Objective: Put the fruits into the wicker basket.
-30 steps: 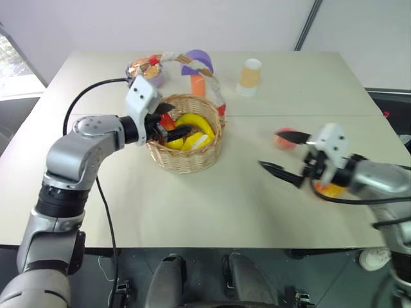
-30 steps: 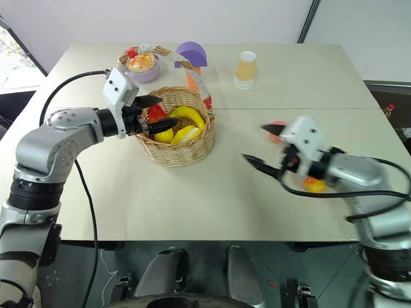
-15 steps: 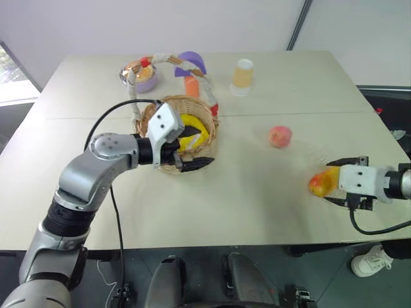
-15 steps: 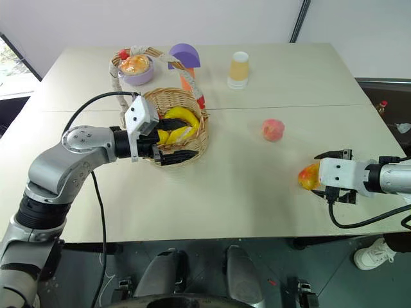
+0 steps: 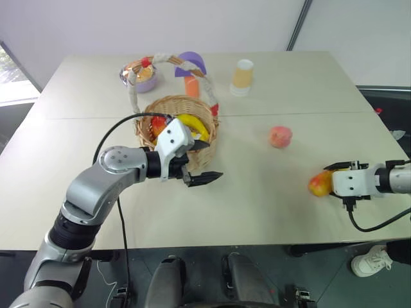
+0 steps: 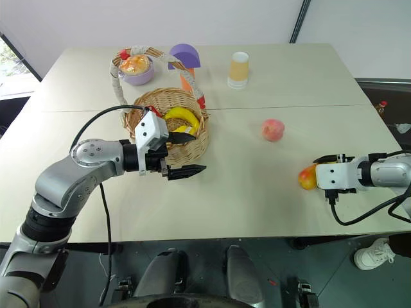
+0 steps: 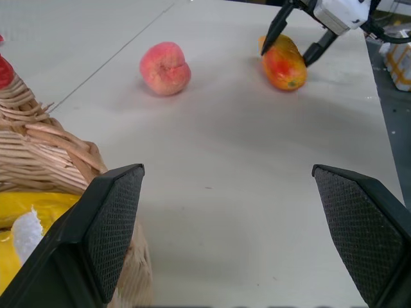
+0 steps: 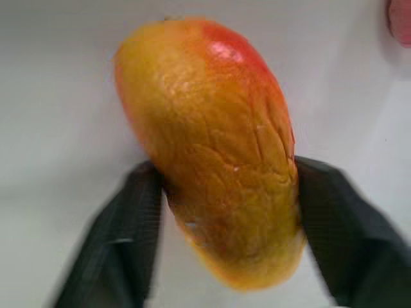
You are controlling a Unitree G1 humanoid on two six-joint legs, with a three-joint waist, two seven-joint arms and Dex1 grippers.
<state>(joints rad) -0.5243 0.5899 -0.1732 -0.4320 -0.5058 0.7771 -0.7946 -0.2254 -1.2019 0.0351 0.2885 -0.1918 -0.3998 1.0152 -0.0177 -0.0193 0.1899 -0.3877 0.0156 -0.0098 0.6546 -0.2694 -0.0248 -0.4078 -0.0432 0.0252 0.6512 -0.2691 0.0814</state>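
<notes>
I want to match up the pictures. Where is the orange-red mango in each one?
Left eye view: mango at far right, beside the right gripper.
Right eye view: mango right of middle.
Left wrist view: mango near the top.
Right wrist view: mango in the centre.
Shared landmark: the pink peach nearby.

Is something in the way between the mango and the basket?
The mango sits between the right gripper's fingers. On the bare table toward the wicker basket, only the open left gripper hangs beside the rim. The peach lies off to one side.
</notes>
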